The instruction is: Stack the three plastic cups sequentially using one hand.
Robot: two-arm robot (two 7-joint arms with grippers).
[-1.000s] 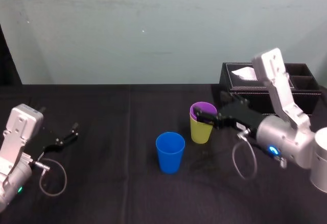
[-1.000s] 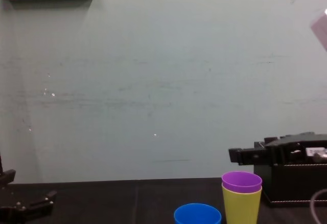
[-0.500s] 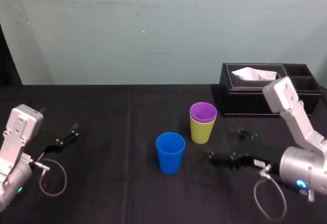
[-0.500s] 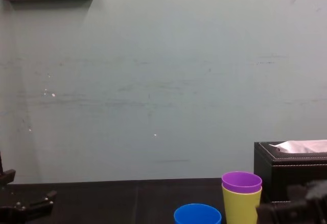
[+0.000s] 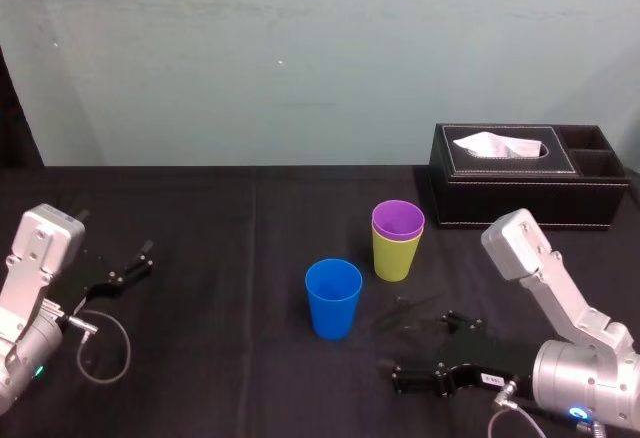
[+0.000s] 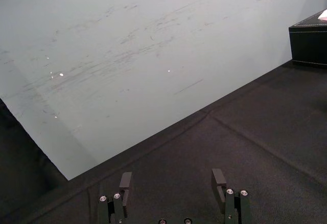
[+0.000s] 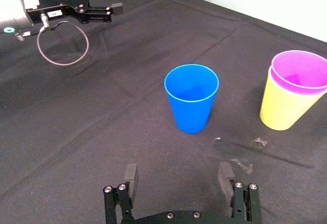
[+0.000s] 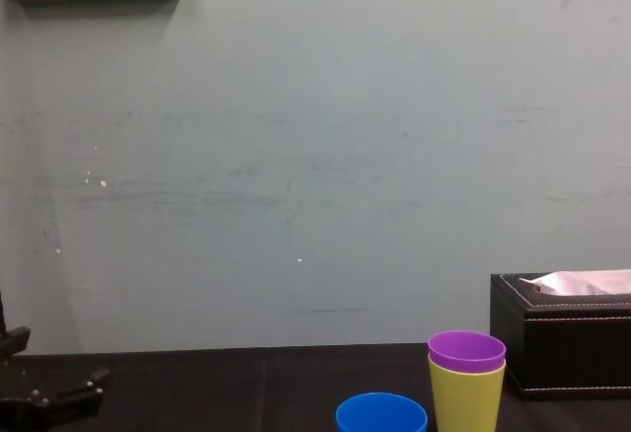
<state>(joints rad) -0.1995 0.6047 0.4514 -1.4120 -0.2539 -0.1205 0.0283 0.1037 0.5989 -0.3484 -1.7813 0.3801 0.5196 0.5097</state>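
A blue cup (image 5: pixel 333 298) (image 7: pixel 191 97) (image 8: pixel 382 414) stands upright and alone near the middle of the black table. Just behind it to the right, the purple cup (image 5: pixel 398 220) (image 7: pixel 299 73) (image 8: pixel 466 350) sits nested in the yellow-green cup (image 5: pixel 395 256) (image 7: pixel 283 109) (image 8: pixel 463 397). My right gripper (image 5: pixel 420 353) (image 7: pixel 178 175) hovers low near the table's front, in front of and to the right of the blue cup. It is open, holds nothing and points toward the blue cup. My left gripper (image 5: pixel 135 263) (image 6: pixel 172 183) rests open at the far left.
A black tissue box (image 5: pixel 530 188) (image 8: pixel 562 343) with a white tissue stands at the back right, behind the nested cups. A black cloth (image 5: pixel 220 338) covers the table. A pale wall (image 5: pixel 300 58) closes off the back.
My right gripper has left the rim of the nested cups, dropping low and pulling back toward the table's front. The cups and the left arm have not moved.
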